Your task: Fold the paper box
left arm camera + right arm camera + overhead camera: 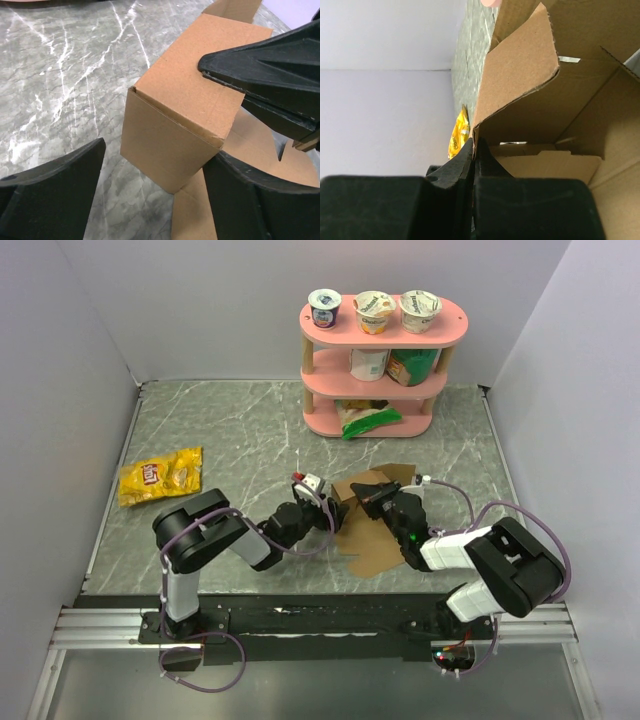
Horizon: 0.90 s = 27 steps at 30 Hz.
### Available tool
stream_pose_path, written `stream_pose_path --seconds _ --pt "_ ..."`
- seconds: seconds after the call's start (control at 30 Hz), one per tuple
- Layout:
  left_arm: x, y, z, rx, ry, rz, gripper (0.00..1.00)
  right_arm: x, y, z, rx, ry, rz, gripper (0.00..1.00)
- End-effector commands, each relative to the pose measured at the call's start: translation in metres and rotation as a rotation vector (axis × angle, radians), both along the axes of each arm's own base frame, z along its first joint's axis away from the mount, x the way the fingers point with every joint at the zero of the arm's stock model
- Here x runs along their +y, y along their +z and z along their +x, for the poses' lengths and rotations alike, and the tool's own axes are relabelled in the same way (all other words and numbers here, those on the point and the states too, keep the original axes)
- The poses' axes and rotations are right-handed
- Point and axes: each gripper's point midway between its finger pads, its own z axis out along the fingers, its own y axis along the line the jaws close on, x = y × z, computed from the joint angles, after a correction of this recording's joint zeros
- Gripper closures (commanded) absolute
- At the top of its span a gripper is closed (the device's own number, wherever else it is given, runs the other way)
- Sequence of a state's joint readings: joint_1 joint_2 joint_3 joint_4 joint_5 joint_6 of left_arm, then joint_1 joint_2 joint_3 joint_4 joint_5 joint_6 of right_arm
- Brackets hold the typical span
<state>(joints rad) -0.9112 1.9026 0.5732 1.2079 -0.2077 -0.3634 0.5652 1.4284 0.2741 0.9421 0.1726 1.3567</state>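
Because the paper box [365, 545] is only half made, with several walls and a top panel raised around an open inside while other flaps stick out, I work it from two sides just right of the centre of the overhead view. My right gripper [473, 150] is closed tight on the free edge of the raised cardboard. In its own view that edge runs down into the seam between my two fingers at lower centre. I judge the pinch is there to stop the panel from opening along its crease. My left gripper [159, 162] is spread wide and grips nothing. One finger sits at the lower left of its view, apart from the wall, and the other at lower right above a flat flap, so the folded corner stands between them. I cannot tell whether that second finger touches the cardboard. I take this spread as a line-up on the corner, ready to press the wall square or catch the next flap. If I close too hard, I would expect the thin corner to buckle. The yellow bag [160, 478] at the left and the pink shelf [385, 340] at the top are well apart from all this.
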Motion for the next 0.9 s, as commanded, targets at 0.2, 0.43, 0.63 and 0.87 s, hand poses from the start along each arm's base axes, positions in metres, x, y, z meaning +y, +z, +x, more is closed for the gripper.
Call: stream_pose_path --seconds 0.2,0.43,0.63,0.87 --pt "0.019 0.002 0.038 -0.034 0.385 0.023 0.32 -0.007 -0.027 -0.008 0.052 0.001 -0.109 1.00" --pt "0.028 0.008 0.044 -0.091 0.547 0.034 0.44 -0.003 -0.033 -0.010 0.085 -0.002 -0.076 1.00" --pt "0.030 0.002 0.046 -0.115 0.607 0.080 0.55 -0.004 -0.034 -0.010 0.105 -0.019 -0.065 1.00" --pt "0.031 -0.001 0.045 -0.137 0.636 0.122 0.80 -0.012 -0.033 -0.011 0.120 -0.051 -0.104 1.00"
